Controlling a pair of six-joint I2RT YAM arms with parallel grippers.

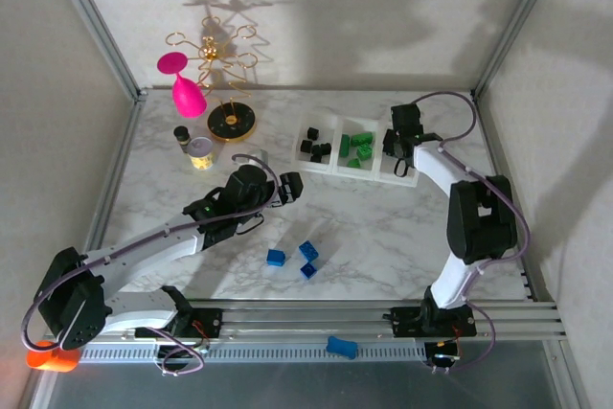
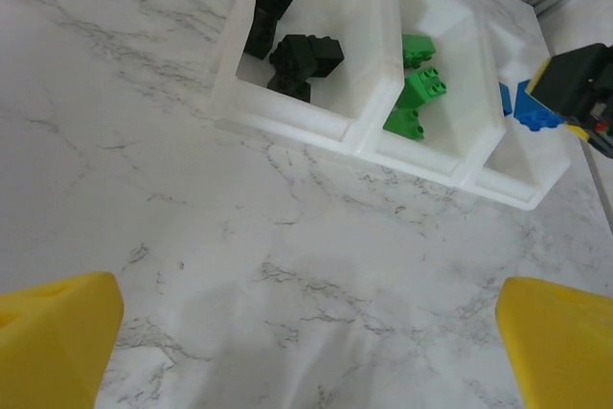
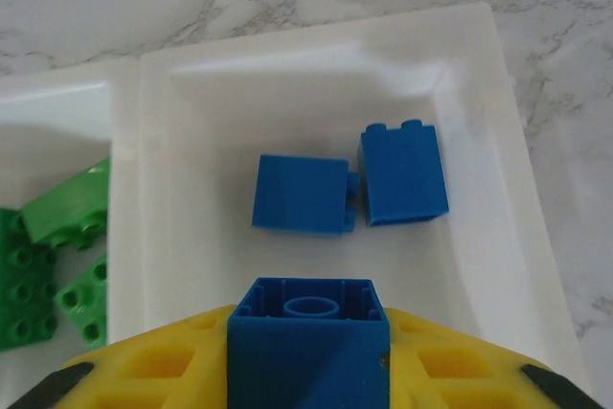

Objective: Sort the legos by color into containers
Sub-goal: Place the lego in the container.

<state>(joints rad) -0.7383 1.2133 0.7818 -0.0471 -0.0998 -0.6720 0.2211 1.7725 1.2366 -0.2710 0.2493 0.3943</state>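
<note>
table: white marble-look tabletop (image 1: 383, 237), grey veins, under and ahead of the fingers (image 2: 57, 342) of the left gripper (image 2: 306, 347) | walls: plain pale back wall (image 1: 316, 55) far beyond those fingers; left wall (image 1: 48, 122), right wall (image 1: 565, 93) | frame: aluminium posts (image 1: 96, 21) at back corners | light: soft grey shadows (image 1: 421, 21) on back wall

The tray (image 2: 287, 126) sits toward the far right corner of the tabletop (image 1: 383, 227), its three compartments side by side. Several legos (image 1: 314, 147) lie in the left compartment and several more in the middle one. Two lie side by side in the right one. The right gripper (image 1: 395, 152) hangs above that right compartment with a lego (image 3: 308, 347) between its fingers. Three loose bricks (image 1: 306, 254) lie close together mid-table, nearer the near edge. The left gripper (image 1: 287, 187) hovers just left of the tray's front, jaws wide. A jar (image 1: 200, 152) stands further left, with a wire stand (image 1: 230, 122) behind it.
</note>
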